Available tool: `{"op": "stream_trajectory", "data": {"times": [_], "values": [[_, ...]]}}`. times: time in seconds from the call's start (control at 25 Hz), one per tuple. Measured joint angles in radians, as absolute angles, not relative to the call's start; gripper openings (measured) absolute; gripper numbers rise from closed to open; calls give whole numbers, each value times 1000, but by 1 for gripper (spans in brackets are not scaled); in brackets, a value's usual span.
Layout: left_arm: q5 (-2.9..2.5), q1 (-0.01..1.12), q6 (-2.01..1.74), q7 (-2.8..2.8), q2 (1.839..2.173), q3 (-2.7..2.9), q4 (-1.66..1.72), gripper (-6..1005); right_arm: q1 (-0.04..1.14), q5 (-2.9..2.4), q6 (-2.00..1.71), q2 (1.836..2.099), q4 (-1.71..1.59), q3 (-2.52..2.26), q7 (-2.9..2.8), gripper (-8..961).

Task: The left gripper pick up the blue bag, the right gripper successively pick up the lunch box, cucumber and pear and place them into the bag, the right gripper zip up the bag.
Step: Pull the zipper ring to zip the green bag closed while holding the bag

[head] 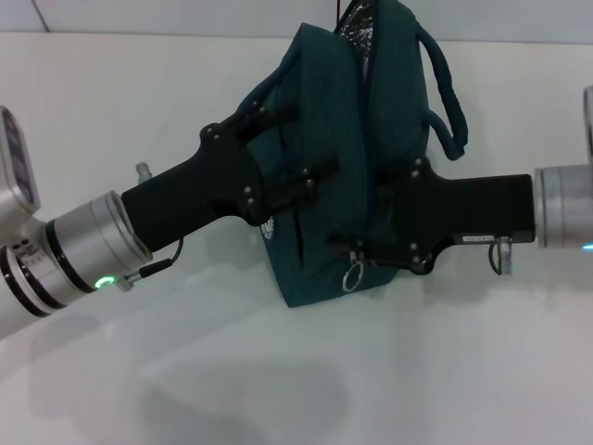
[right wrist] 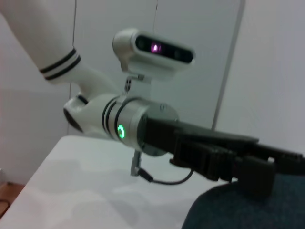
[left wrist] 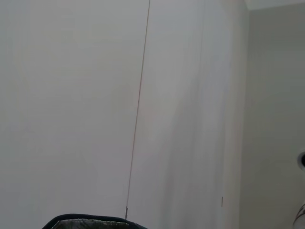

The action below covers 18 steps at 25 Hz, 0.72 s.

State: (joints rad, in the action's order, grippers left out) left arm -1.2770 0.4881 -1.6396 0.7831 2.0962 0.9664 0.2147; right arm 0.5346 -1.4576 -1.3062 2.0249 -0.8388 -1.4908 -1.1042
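The blue bag [head: 320,176] stood on the white table [head: 185,371], between the two arms. The left gripper [head: 310,185] came in from the left with its fingers clamped on the bag's left side. The right gripper [head: 371,252] reached in from the right, low on the bag by a metal zip ring [head: 352,276]; its fingers were partly apart. The bag's top gaped, showing silver lining [head: 363,23].

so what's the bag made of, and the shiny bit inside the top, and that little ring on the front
The bag looks like matte woven fabric, dark teal-blue, with soft folds and stitched seams. The lining at its open top glints silvery and crinkled, probably foil insulation. The ring looks like bare metal, likely a zipper pull.
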Motion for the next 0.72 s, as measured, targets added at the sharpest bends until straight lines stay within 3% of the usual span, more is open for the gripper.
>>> {"op": "stream_trajectory", "data": {"times": [0.4, 0.72], "values": [[-1272, 488, -1626, 783, 2094, 962, 215, 829, 425, -1470, -1450, 1986, -958, -1389, -1106, 398], [-1240, 493, -1591, 784, 2097, 961, 215, 830, 416, -1666, -1526, 1981, -941, -1267, -1222, 395]]}}
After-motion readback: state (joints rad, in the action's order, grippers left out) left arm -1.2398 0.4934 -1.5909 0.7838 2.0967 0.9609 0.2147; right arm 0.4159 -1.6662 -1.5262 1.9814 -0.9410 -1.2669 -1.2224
